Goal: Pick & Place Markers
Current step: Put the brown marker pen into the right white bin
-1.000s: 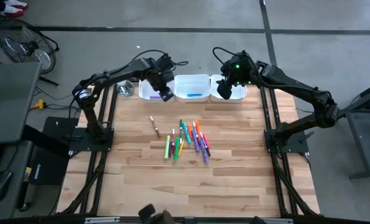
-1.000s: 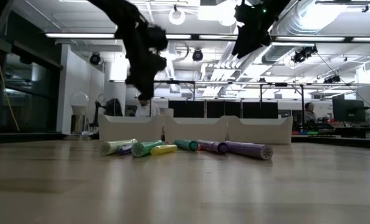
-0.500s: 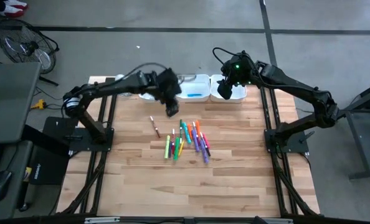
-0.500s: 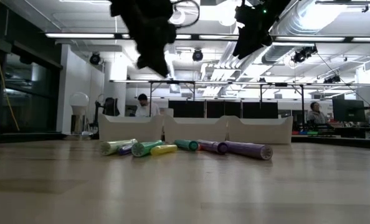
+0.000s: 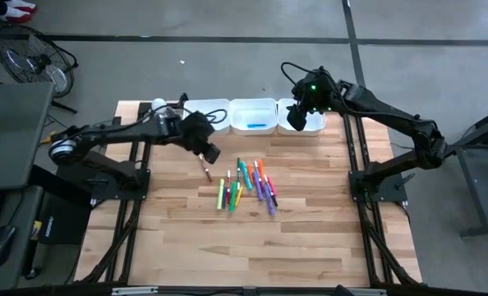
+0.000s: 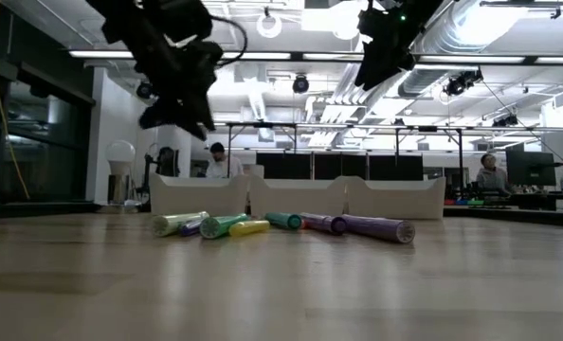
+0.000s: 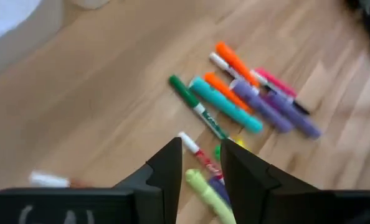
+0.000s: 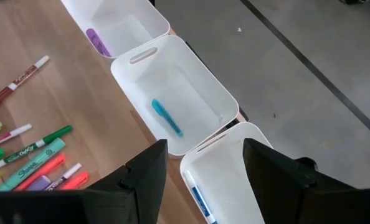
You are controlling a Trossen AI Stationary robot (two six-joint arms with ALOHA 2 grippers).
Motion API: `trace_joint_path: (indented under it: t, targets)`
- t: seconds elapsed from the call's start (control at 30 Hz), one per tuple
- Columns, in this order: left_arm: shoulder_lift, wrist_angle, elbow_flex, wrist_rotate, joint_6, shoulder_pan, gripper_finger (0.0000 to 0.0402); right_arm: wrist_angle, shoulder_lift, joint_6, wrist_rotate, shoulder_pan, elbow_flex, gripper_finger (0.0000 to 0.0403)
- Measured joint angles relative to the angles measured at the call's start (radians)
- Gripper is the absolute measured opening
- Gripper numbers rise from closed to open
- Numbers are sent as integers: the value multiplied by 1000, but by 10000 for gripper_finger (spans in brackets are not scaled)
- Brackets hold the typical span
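Note:
Several markers (image 5: 246, 186) in green, yellow, orange, pink and purple lie in a loose heap on the wooden table (image 5: 310, 247). One red marker (image 5: 204, 168) lies alone to their left. My left gripper (image 5: 210, 154) hangs open above the table between the trays and this lone marker, slanting down; in its wrist view the heap of markers (image 7: 247, 93) lies beyond its fingertips, gripper (image 7: 200, 165). My right gripper (image 5: 296, 120) hangs open over the right white tray (image 5: 310, 123), gripper (image 8: 203, 168).
Three white trays stand in a row along the far edge: the left tray (image 8: 119, 25) holds a purple marker (image 8: 98, 41), the middle tray (image 8: 172, 93) a blue marker (image 8: 166, 118), the right tray (image 8: 235, 168) another blue one (image 8: 199, 199). People show in the room behind.
My left gripper has swung away from the left tray toward the table's near edge, then a little toward the left edge, staying level and rolling about its own line. It now hangs near the lone red marker. The markers have not moved.

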Motion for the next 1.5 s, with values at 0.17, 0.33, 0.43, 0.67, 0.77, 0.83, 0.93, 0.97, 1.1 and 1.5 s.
trace_joint_path:
  t: [0.17,0.33,0.43,0.67,0.77,0.83,0.93,0.97,1.1,1.5]
  targets:
    - [-23,-111,-7,-103,-217,-28,107,1,0,1,0,0,0,200]
    - [2,-163,-8,-93,-246,-26,107,2,0,1,0,0,0,200]
    - [15,-230,-10,-91,-284,-25,107,2,0,4,0,0,0,200]
    - [51,-266,-9,-99,-247,-25,107,-7,0,3,-1,0,0,200]
    - [62,-263,-9,-99,-172,-25,107,-17,0,3,-26,0,0,200]
    - [69,-263,-9,-95,-130,-25,108,-23,0,2,-47,0,0,200]
    - [76,-268,-9,-88,-106,-25,108,-31,0,2,-53,0,0,200]
    - [76,-267,-9,-88,-104,-25,108,-35,0,8,-54,0,0,200]
    - [76,-272,-9,-94,-103,-25,108,-74,0,49,-85,1,0,200]
    - [76,-272,-9,-100,-112,-25,108,-138,0,48,-76,1,0,200]
